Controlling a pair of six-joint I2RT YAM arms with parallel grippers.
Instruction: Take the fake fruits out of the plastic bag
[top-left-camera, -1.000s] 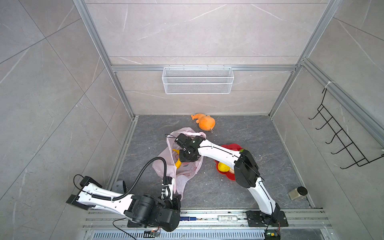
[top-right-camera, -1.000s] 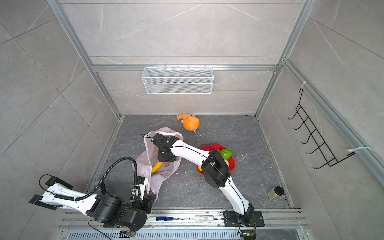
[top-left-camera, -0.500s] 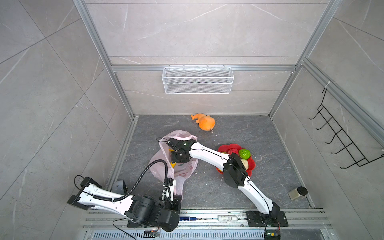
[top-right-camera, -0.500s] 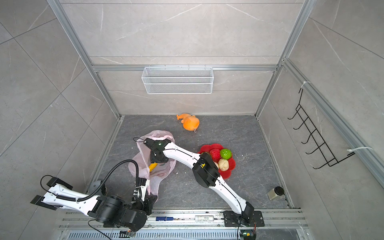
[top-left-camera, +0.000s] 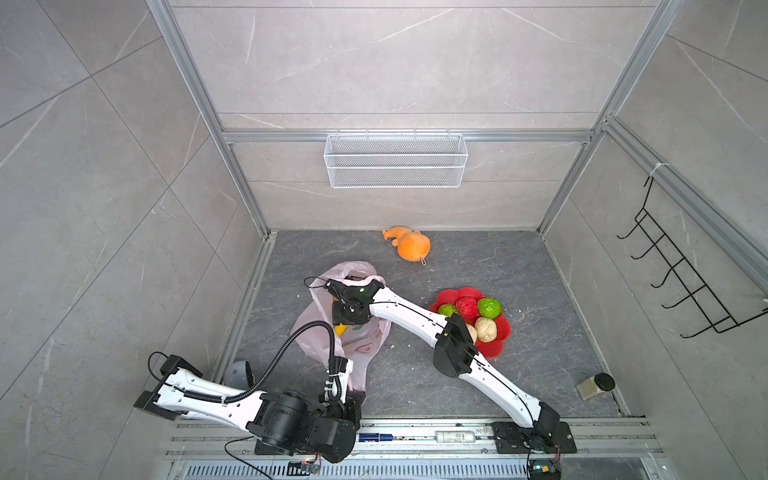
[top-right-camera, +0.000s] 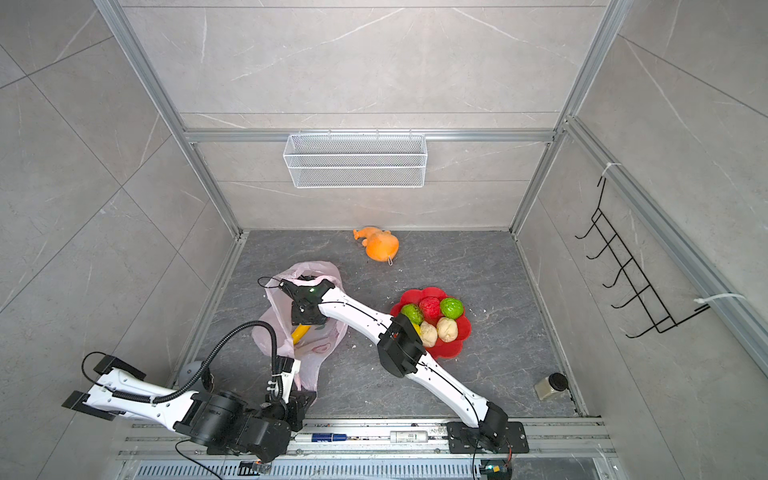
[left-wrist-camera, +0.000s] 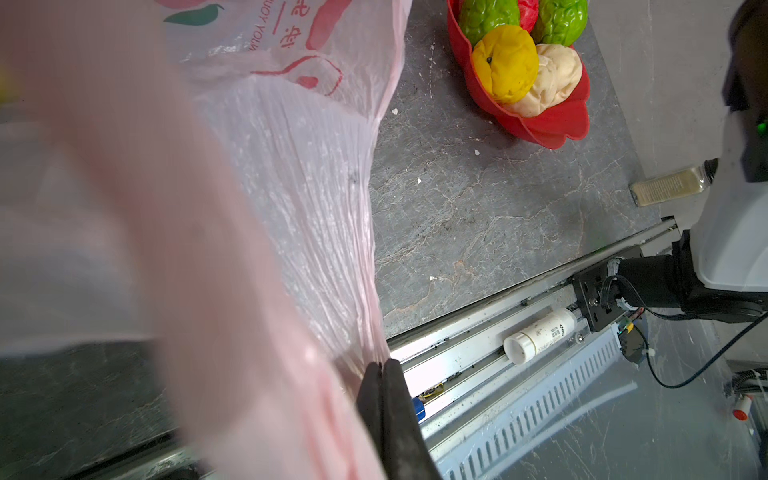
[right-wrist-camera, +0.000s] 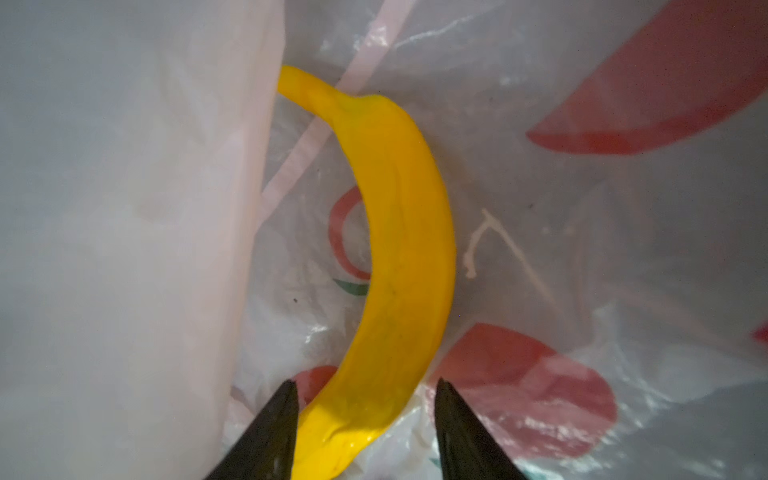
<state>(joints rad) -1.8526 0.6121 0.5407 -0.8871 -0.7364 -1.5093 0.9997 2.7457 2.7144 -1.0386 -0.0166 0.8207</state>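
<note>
In both top views, left of centre, the banana (top-left-camera: 340, 330) shows only a yellow tip. The right arm's wrist and the plastic bag (top-left-camera: 361, 345) hide the rest. In the left wrist view, much of the bag is blurred.

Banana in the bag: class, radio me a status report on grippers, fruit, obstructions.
Left gripper shut on bag. Right gripper open inside bag, straddling banana end, not yet closed. Bag wall close beside banana; nothing else in the way.

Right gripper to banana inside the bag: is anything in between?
Nothing visible. The right gripper stands open, jaws flanking the banana near its end, inside the plastic bag; no film lies between them. A bag fold hangs close alongside.
</note>
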